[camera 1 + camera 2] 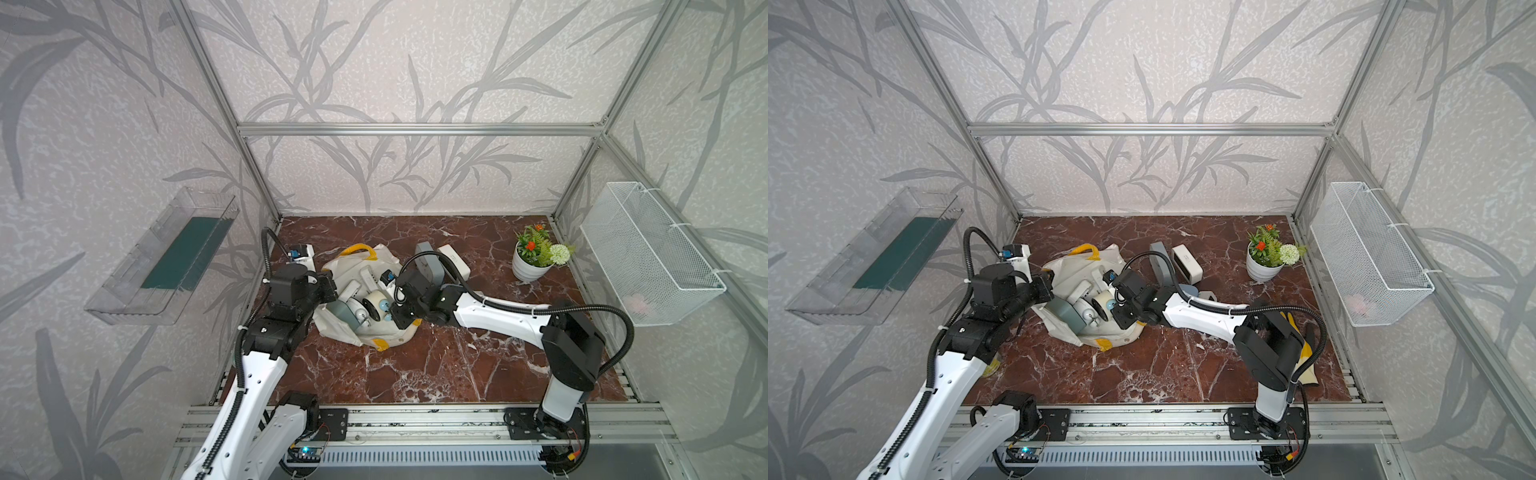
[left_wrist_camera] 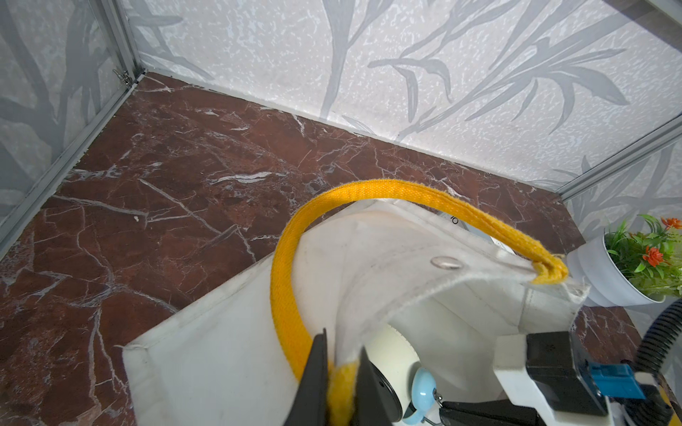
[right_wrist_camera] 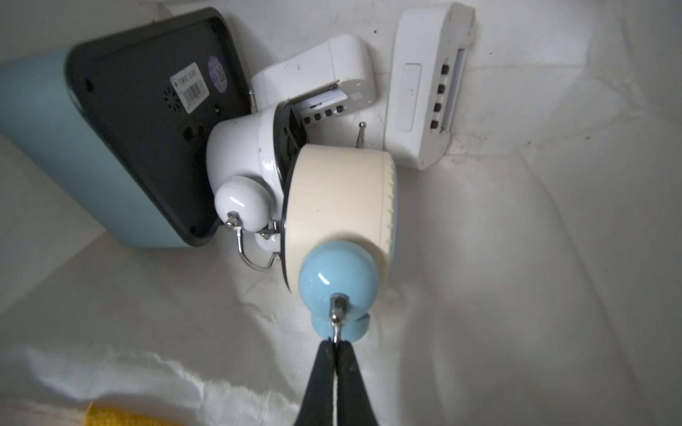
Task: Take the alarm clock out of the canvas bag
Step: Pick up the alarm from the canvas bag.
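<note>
Here, in canvas bag (image 3: 516, 258): barcode sticker (image 3: 190, 88) on teal clock (image 3: 48, 129), illegible

**Barely any readable text in here**

The only real label is a white barcode sticker (image 3: 189, 87) on the black back of the teal clock (image 3: 44, 129). There's a line of print above the bars that maybe starts "ITEM NO", the rest is too tiny to read. Right beside it is a round purple sticker (image 3: 217, 72) with a QR-type square. In the left wrist view there's one small dark mark (image 2: 454, 220), like a 0, on a white face behind the canvas bag (image 2: 406, 258) rim.
</note>
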You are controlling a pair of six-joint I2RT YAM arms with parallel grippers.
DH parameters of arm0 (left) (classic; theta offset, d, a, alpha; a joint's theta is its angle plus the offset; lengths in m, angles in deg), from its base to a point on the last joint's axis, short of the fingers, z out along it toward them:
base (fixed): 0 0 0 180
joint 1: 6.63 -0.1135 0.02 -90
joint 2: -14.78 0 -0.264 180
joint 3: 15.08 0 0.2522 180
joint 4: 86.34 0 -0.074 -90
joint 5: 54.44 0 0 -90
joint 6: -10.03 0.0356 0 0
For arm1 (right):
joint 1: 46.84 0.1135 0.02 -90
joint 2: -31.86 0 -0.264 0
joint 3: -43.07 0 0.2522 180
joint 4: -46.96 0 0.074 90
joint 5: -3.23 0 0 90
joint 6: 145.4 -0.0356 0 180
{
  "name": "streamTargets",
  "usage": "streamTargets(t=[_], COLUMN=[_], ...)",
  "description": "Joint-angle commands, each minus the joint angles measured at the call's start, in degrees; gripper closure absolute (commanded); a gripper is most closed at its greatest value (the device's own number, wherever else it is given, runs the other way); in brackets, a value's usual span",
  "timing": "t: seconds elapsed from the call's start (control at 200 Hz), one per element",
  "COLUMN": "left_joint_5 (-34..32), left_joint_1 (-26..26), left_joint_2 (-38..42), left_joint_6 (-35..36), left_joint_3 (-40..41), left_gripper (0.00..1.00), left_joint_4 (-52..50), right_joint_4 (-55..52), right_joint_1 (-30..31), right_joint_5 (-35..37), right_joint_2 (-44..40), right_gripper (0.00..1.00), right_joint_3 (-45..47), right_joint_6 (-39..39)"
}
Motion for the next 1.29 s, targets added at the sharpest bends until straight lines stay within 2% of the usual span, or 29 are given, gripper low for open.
streamTargets(t=[0.0, 0.6, 0.84, 1.29], left_joint_5=[-1.85, -2.80, -3.01, -3.59], left_joint_1=[-0.11, -0.12, -0.12, -0.12], left_joint_2=[0.51, 0.66, 0.75, 0.87], left_joint_6=[-0.55, -0.95, -0.97, -0.73], left_joint_3=[-1.34, -1.52, -1.47, -1.49], left_gripper=[1.00, 1.00, 1.00, 1.00], left_joint_4=[-0.28, -1.13, -1.26, -1.58], right_joint_4=[-1.36, -6.32, -11.67, -20.01], right_joint_1=[-0.27, -0.29, -0.42, -2.71], right_joint_5=[-1.35, -2.31, -2.49, -4.30], right_joint_2=[-3.19, -8.49, -9.61, -19.15], right_gripper=[1.00, 1.00, 1.00, 1.00], right_joint_3=[-2.40, -4.93, -7.55, -7.72], right_joint_6=[1.41, 4.78, 6.68, 7.61])
